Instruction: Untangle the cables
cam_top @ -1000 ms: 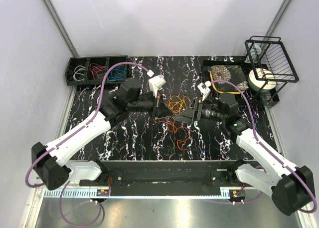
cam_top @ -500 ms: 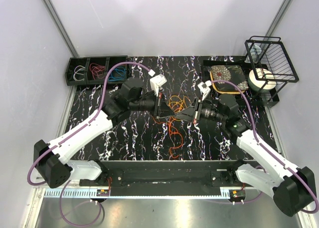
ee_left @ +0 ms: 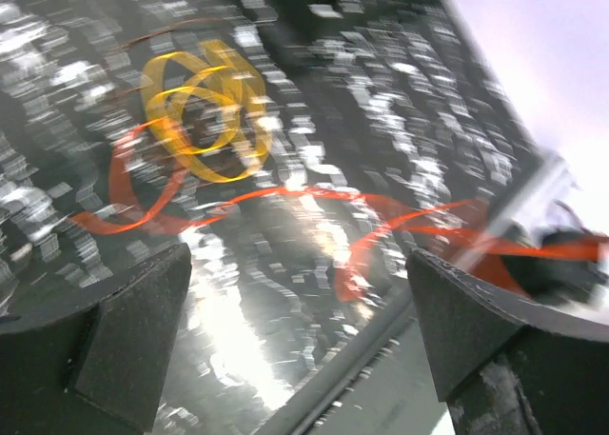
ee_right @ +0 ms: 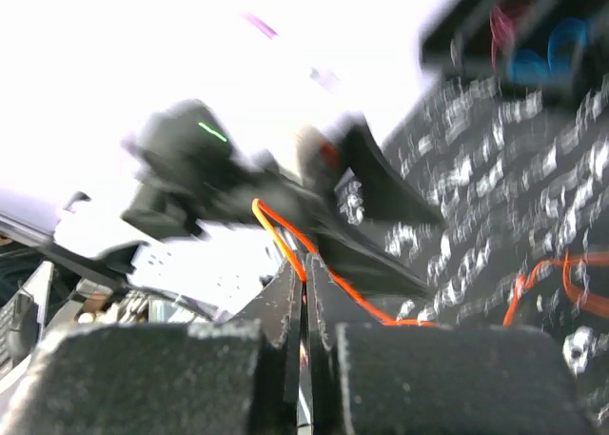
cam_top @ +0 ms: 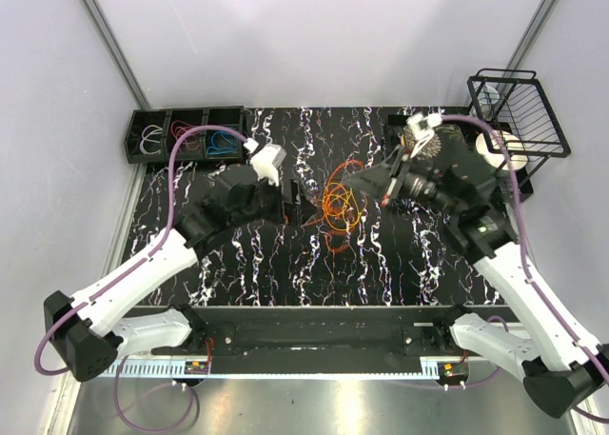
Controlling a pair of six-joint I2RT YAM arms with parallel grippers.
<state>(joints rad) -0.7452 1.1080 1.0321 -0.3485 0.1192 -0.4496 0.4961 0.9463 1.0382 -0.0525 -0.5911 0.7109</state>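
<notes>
At the far left of the surface (cam_top: 238, 254), a three-part tray (cam_top: 133, 142) is seen. It holds a whitish-grey cable (cam_top: 150, 142) in its left compartment, a red cable (cam_top: 184, 133) in the middle one and a blue cable (cam_top: 222, 142) in the right one. These are judged to be sorted and put away already. Right of the tray, the left gripper (cam_top: 301, 207) is held low over the surface with its fingers (ee_left: 124, 340) spread wide and nothing between them, so it is released. In its wrist view a red strand (ee_left: 285, 199) is seen running across the marbled top and passing close to one finger, though contact cannot be judged through the blur. At the middle of the surface the tangle (cam_top: 340, 202) of orange and red cables is found, with the orange loops (ee_left: 205, 107) bunched together and red loops wound around them. From the right, the right gripper (cam_top: 354, 181) is clenched on thin orange and red strands (ee_right: 283, 237) at the tangle's edge, which are pinched between its closed fingers. The orange and red cables are not yet separated, so the task is judged to be partly done: this last knot is left to be pulled apart and its cables laid out singly. At the far right a wire rack (cam_top: 519, 111) is seen, well apart from the cables.
</notes>
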